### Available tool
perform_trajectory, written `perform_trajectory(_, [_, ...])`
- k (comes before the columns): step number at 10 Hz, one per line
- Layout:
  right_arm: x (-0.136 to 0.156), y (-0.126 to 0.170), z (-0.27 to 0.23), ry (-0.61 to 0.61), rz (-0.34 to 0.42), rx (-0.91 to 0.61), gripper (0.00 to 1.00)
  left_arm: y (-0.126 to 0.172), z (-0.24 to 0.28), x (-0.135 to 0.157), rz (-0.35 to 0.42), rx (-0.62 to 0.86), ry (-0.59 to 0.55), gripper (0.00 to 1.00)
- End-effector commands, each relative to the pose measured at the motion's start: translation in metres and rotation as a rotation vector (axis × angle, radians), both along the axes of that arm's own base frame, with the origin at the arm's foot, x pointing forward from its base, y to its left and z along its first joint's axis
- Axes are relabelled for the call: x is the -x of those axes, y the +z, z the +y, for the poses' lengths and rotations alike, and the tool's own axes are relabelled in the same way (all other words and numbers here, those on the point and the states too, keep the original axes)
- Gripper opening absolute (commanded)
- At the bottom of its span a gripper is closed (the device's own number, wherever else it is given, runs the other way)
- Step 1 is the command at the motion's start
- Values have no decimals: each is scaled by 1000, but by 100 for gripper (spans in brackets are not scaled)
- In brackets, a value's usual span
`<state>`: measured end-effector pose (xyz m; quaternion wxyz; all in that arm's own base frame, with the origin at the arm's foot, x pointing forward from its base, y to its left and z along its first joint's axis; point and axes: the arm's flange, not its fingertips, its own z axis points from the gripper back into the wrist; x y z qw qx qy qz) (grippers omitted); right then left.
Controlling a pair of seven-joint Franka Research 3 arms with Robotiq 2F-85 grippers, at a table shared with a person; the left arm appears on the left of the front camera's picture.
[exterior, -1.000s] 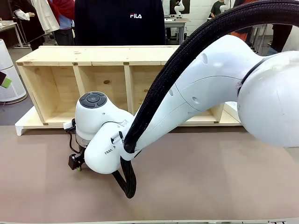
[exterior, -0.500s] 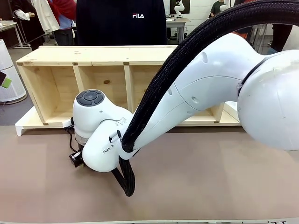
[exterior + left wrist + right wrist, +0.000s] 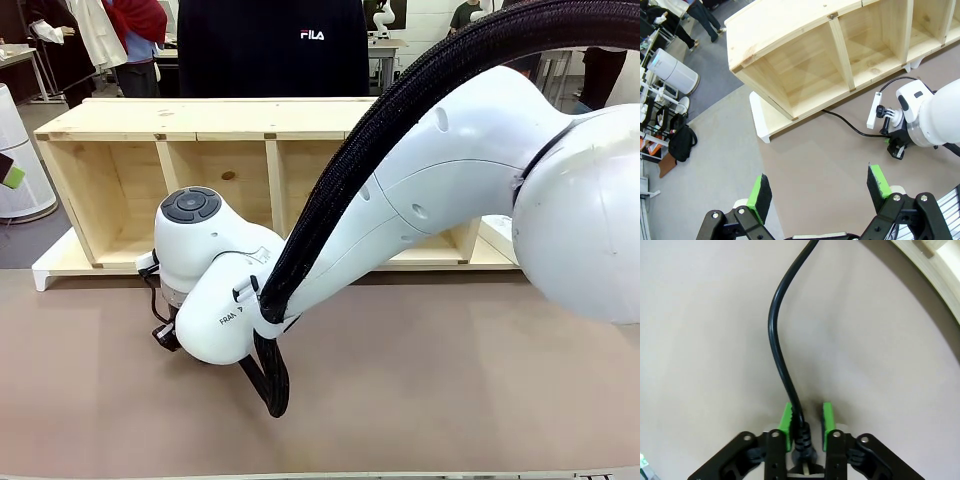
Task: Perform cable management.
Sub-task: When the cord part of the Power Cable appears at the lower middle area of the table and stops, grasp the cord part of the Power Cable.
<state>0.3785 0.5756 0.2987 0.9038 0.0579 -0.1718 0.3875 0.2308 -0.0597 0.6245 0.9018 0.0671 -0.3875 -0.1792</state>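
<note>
The cable (image 3: 777,347), glossy and black, curves across the brown table and ends in a ribbed plug end between the green pads of my right gripper (image 3: 806,421), which is shut on it. From high up, the left wrist view shows the cable (image 3: 852,127) running from the foot of the wooden shelf (image 3: 805,65) to my right gripper (image 3: 895,149) low on the table. My left gripper (image 3: 819,187) hangs open well above the table with nothing in it. In the front view my right arm's wrist (image 3: 205,285) hides most of the right gripper.
A white camera is mounted on my right arm's wrist, close to my right gripper. The wooden shelf (image 3: 200,120) lies on its side along the table's far edge. A person in a dark top (image 3: 270,45) stands behind it. A white appliance (image 3: 15,160) stands at far left.
My right gripper has shut on the cable's end. The right wrist has barely moved.
</note>
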Motion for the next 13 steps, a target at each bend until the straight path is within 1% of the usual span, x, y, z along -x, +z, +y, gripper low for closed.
perform_trajectory(1, [9,-10,0,-33,4,42,7,0,0,0,-2,-2,3,100])
perform_trajectory(2, [9,-10,0,-36,3,44,0,0,0,0,-2,-2,3,100])
perform_trajectory(8, [11,-8,-1,-35,12,45,0,0,0,0,-2,-2,3,100])
perform_trajectory(10, [11,-7,-1,-6,28,40,0,0,0,0,-2,-2,3,100])
perform_trajectory(11, [3,0,2,-8,1,1,0,0,0,0,-2,-2,3,100])
perform_trajectory(13, [3,0,2,-8,1,1,0,0,0,0,-2,-2,3,100])
